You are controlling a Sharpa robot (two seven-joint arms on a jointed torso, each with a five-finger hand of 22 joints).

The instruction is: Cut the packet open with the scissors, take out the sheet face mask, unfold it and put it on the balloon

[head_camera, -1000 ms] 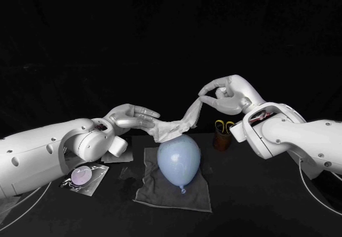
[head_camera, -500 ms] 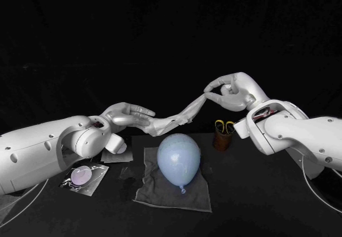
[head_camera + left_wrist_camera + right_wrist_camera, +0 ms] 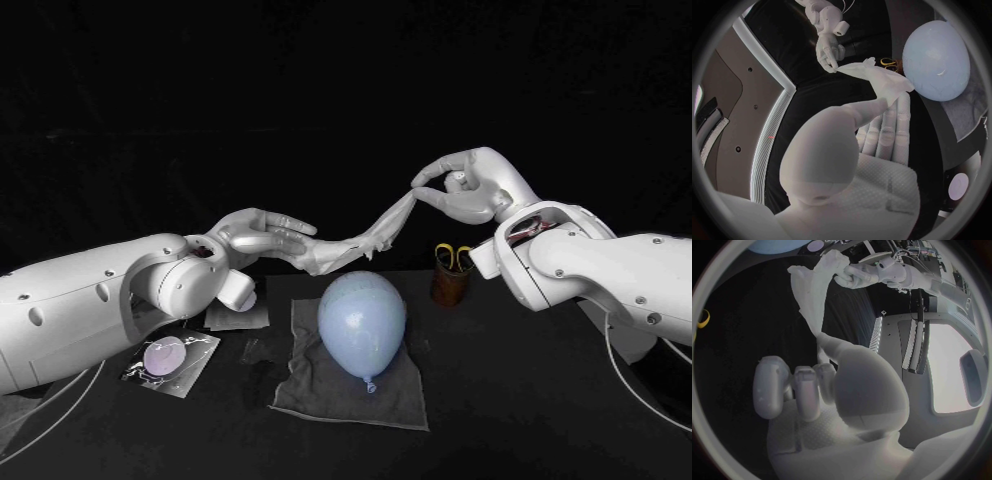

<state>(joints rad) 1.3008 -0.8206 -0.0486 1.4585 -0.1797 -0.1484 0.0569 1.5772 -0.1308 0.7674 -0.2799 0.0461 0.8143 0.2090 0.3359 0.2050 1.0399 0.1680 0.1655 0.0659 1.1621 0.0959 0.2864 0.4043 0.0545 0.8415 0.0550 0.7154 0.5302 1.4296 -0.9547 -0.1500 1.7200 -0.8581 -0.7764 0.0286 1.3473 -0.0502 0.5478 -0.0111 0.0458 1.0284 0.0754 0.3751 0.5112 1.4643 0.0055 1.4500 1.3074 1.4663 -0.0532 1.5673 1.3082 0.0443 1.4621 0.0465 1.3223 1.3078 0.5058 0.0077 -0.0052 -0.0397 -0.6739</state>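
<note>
The mask (image 3: 368, 232) is stretched in the air just above the balloon (image 3: 361, 320), which lies on a grey cloth (image 3: 346, 398) on the table (image 3: 548, 420). The left hand (image 3: 264, 238), held lower, has its fingers grasping the left end. The right hand (image 3: 464, 190), raised higher, pinches the right end.

A black backdrop (image 3: 346, 80) fills the head view from 9 o'clock over 12 to 3 o'clock. It is matt and looks like cloth, with faint creases and folds that catch a little light towards 10 and 2 o'clock. Below it the black surface (image 3: 548, 400) spreads across the lower half, towards 6 o'clock, smooth and flat. It is slightly paler than the backdrop, with a dull sheen near 4 and 8 o'clock. The line where surface and backdrop meet shows faintly behind the balloon. The light is even, and no lamp or window shows.
</note>
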